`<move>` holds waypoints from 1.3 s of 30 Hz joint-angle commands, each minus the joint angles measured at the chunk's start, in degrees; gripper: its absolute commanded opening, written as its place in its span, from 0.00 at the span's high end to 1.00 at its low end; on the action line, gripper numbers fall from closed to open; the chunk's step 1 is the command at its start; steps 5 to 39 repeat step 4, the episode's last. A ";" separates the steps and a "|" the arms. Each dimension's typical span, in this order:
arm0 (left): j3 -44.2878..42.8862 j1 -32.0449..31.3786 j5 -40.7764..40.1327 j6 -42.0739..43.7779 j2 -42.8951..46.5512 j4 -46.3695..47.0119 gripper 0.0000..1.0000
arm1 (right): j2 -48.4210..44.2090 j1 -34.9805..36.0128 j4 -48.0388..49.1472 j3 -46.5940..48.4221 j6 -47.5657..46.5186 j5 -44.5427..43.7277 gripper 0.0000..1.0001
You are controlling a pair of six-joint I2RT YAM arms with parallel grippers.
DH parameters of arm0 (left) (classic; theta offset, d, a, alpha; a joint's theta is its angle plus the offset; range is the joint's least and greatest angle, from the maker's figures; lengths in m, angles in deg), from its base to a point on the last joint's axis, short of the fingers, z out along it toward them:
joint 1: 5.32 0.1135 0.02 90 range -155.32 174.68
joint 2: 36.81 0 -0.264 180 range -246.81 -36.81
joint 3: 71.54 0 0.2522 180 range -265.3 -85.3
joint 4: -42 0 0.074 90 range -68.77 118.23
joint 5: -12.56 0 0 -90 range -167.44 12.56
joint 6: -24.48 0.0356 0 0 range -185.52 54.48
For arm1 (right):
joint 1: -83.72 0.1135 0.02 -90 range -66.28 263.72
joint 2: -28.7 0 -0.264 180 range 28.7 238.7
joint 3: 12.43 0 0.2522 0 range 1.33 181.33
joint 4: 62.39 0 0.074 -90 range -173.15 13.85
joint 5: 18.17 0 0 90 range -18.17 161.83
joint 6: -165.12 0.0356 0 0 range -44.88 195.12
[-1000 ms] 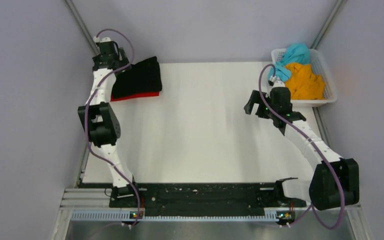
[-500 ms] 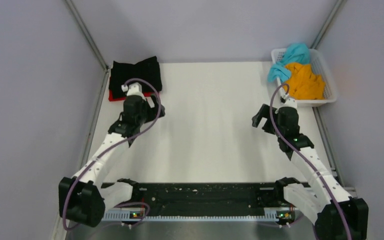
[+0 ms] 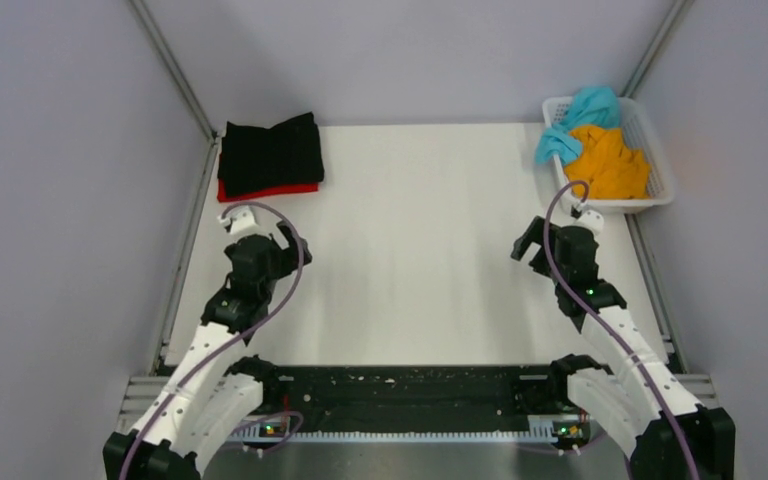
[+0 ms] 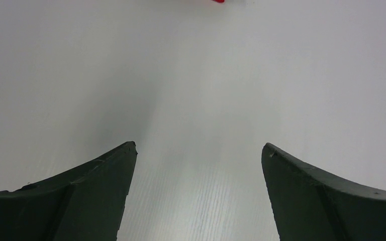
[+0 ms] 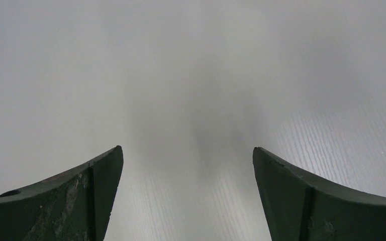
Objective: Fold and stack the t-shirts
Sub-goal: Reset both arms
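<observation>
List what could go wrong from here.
1. The teal cloth t-shirt and the orange cloth t-shirt lie bunched together in the white plastic mesh basket, teal hanging over its rim; the open right pincer may drag both, or the basket.
2. The folded black cloth t-shirt sits at the table corner on the red cloth t-shirt; another could skew the pile.

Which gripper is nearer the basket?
Right. The right gripper hovers just in front of the basket; the left gripper is across the table, by the folded black shirt.
</observation>
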 commanded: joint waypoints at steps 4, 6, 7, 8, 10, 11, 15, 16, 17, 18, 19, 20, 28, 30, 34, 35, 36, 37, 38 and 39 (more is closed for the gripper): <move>-0.94 -0.22 -4.17 1.69 -0.53 0.98 0.01 | -0.48 -0.55 3.35 0.55 -1.18 -2.65 0.01; -0.94 -0.22 -4.17 1.69 -0.53 0.98 0.01 | -0.48 -0.55 3.35 0.55 -1.18 -2.65 0.01; -0.94 -0.22 -4.17 1.69 -0.53 0.98 0.01 | -0.48 -0.55 3.35 0.55 -1.18 -2.65 0.01; -0.94 -0.22 -4.17 1.69 -0.53 0.98 0.01 | -0.48 -0.55 3.35 0.55 -1.18 -2.65 0.01; -0.94 -0.22 -4.17 1.69 -0.53 0.98 0.01 | -0.48 -0.55 3.35 0.55 -1.18 -2.65 0.01; -0.94 -0.22 -4.17 1.69 -0.53 0.98 0.01 | -0.48 -0.55 3.35 0.55 -1.18 -2.65 0.01; -0.94 -0.22 -4.17 1.69 -0.53 0.98 0.01 | -0.48 -0.55 3.35 0.55 -1.18 -2.65 0.01; -0.94 -0.22 -4.17 1.69 -0.53 0.98 0.01 | -0.48 -0.55 3.35 0.55 -1.18 -2.65 0.01; -0.94 -0.22 -4.17 1.69 -0.53 0.98 0.01 | -0.48 -0.55 3.35 0.55 -1.18 -2.65 0.01; -0.94 -0.22 -4.17 1.69 -0.53 0.98 0.01 | -0.48 -0.55 3.35 0.55 -1.18 -2.65 0.01; -0.94 -0.22 -4.17 1.69 -0.53 0.98 0.01 | -0.48 -0.55 3.35 0.55 -1.18 -2.65 0.01; -0.94 -0.22 -4.17 1.69 -0.53 0.98 0.01 | -0.48 -0.55 3.35 0.55 -1.18 -2.65 0.01; -0.94 -0.22 -4.17 1.69 -0.53 0.98 0.01 | -0.48 -0.55 3.35 0.55 -1.18 -2.65 0.01; -0.94 -0.22 -4.17 1.69 -0.53 0.98 0.01 | -0.48 -0.55 3.35 0.55 -1.18 -2.65 0.01; -0.94 -0.22 -4.17 1.69 -0.53 0.98 0.01 | -0.48 -0.55 3.35 0.55 -1.18 -2.65 0.01; -0.94 -0.22 -4.17 1.69 -0.53 0.98 0.01 | -0.48 -0.55 3.35 0.55 -1.18 -2.65 0.01; -0.94 -0.22 -4.17 1.69 -0.53 0.98 0.01 | -0.48 -0.55 3.35 0.55 -1.18 -2.65 0.01; -0.94 -0.22 -4.17 1.69 -0.53 0.98 0.01 | -0.48 -0.55 3.35 0.55 -1.18 -2.65 0.01; -0.94 -0.22 -4.17 1.69 -0.53 0.98 0.01 | -0.48 -0.55 3.35 0.55 -1.18 -2.65 0.01; -0.94 -0.22 -4.17 1.69 -0.53 0.98 0.01 | -0.48 -0.55 3.35 0.55 -1.18 -2.65 0.01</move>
